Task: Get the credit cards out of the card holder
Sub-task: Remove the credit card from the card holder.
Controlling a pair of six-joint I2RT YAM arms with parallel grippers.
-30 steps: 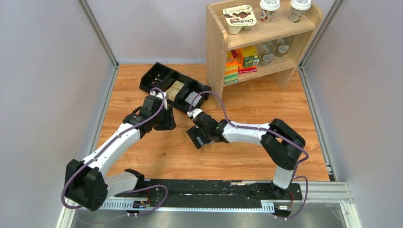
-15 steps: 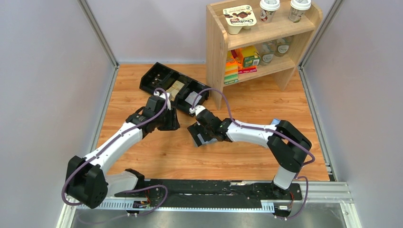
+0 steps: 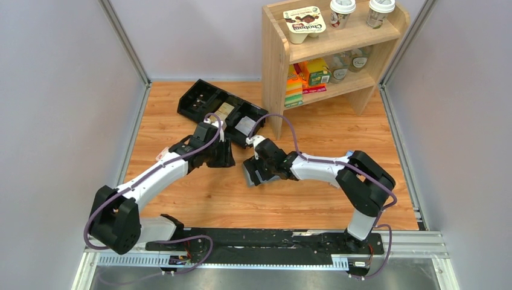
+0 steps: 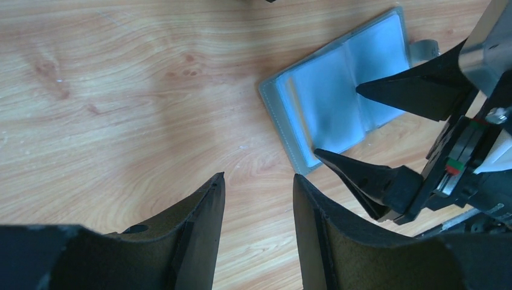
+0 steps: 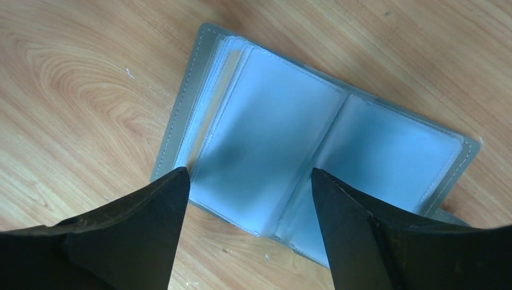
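Since it lies spread open and flat on the wooden table (image 3: 205, 193), the card holder (image 5: 302, 127) shows both clear-sleeved pages upward, with a stitched grey-blue border all round. In the right wrist view its long axis runs from upper left to lower right, the fold crossing it midway. The thicker stack of sleeves is on the left half. Whether credit cards sit in the cloudy sleeves cannot be told.

Wood shows along every edge of the holder. The right gripper (image 5: 249, 172) hangs over it with jaws spread wide, gripping nothing. One fingertip is at the holder's near-left corner and the other by the middle of the fold, so they span the stacked half; contact cannot be told.

The left gripper (image 4: 258, 180) is just beside the holder with a strip of wood between them. Its fingers are parted by a narrow gap and hold nothing. The black tray (image 3: 188, 99) and the wooden shelf (image 3: 276, 72) stand on the far side, and plank stretches toward the arm bases.
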